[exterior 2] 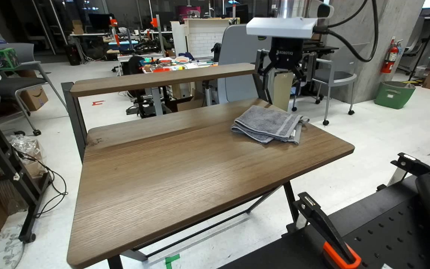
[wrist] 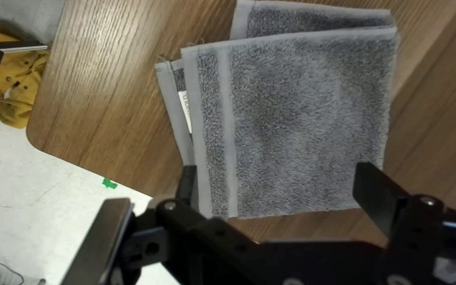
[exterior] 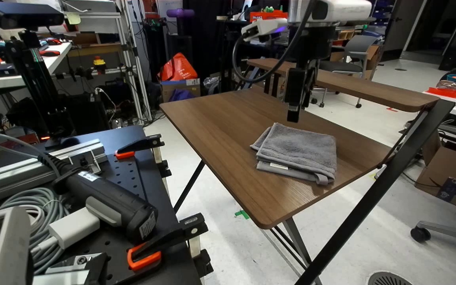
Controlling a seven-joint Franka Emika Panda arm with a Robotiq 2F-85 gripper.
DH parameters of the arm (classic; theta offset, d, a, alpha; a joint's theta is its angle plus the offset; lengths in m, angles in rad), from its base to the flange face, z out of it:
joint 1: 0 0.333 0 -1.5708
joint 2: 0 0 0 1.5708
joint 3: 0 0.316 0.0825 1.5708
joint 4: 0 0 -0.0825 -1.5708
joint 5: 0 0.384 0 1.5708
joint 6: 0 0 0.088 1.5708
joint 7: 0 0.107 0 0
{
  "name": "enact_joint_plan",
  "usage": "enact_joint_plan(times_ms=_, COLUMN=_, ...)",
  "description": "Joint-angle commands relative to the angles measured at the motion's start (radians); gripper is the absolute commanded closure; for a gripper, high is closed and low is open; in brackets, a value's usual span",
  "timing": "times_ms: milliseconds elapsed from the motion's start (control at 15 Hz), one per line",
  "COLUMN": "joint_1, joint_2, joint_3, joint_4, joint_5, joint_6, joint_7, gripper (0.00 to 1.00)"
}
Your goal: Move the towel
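Your gripper (wrist: 277,177) wide, above the towel (wrist: 307,118) | Likely step: grasp | Lower gently onto it, then pinch several layers.

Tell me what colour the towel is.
The towel is grey with paler bands along one side, best seen in the wrist view.

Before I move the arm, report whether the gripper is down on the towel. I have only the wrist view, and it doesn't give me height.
Observer: It isn't. In both exterior views the gripper hangs above the towel, with a visible gap under its fingertips.
Operator: Then name something that rises above the tabletop outside my picture.
Observer: A raised brown shelf runs along one side of it, also visible in both exterior views.
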Motion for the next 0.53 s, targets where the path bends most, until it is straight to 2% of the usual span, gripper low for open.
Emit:
enact_joint_plan(times_ms=0, joint_1=0.036, joint_2=0.093, joint_3=-0.057, joint_4=0.072, joint_5=-0.034, joint_6=0.004, joint_7=0.094, gripper=0.00)
enact_joint_plan(times_ms=467, joint_1=0.046, joint_2=0.224, joint_3=-0.074, joint_4=0.167, joint_5=-0.026, joint_6=-0.019, joint_7=0.131, gripper=0.00)
